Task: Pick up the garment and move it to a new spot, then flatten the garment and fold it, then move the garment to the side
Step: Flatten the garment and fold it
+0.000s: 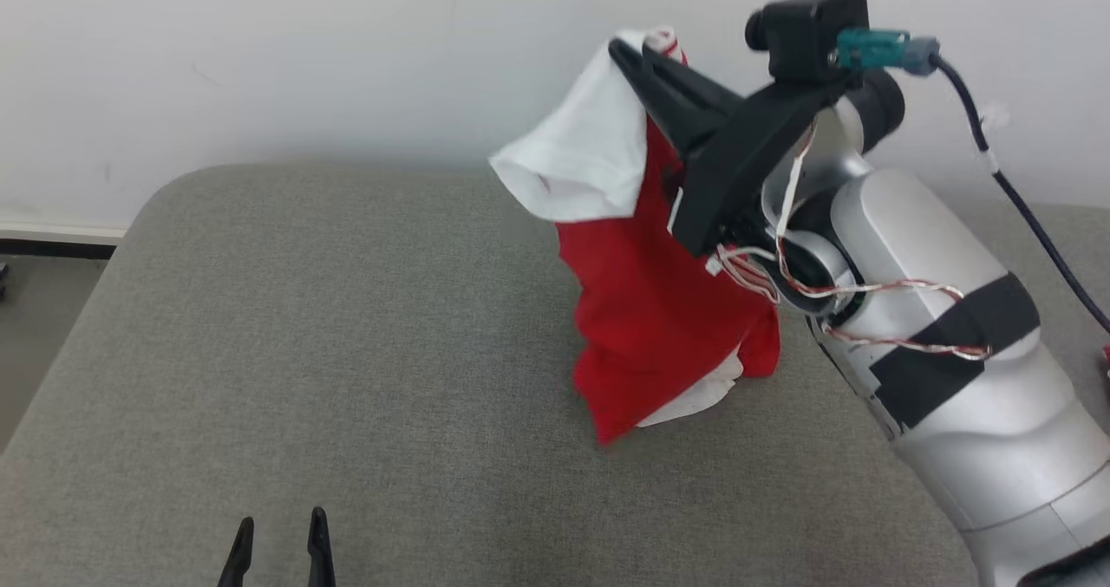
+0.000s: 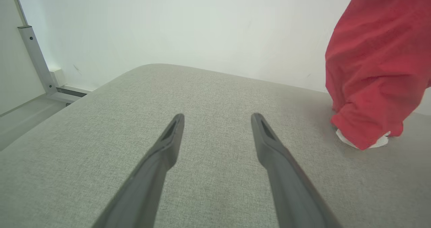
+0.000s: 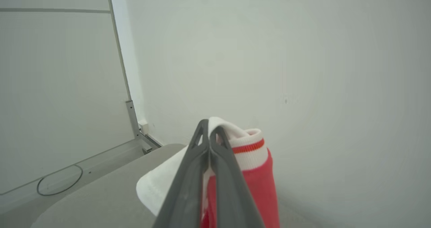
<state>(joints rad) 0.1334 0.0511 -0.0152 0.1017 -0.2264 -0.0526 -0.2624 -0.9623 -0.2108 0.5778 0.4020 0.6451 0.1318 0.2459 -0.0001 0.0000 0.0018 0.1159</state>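
Grey cushion (image 1: 347,353): garment (image 1: 642,309) hangs pinched in closed right tool (image 1: 623,49); left tool (image 1: 282,519) spread, empty.

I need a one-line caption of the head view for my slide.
Right gripper, shut on the red-and-white garment, holds it hanging over the grey cushion; the left gripper stands open.

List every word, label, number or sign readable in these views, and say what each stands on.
No text can be read.
Garment: plain red and white, no print shown.
Right gripper, shut on the garment: no marking.
Left gripper, open: no marking.
White tag on the cable: too small to tell whether it bears text.
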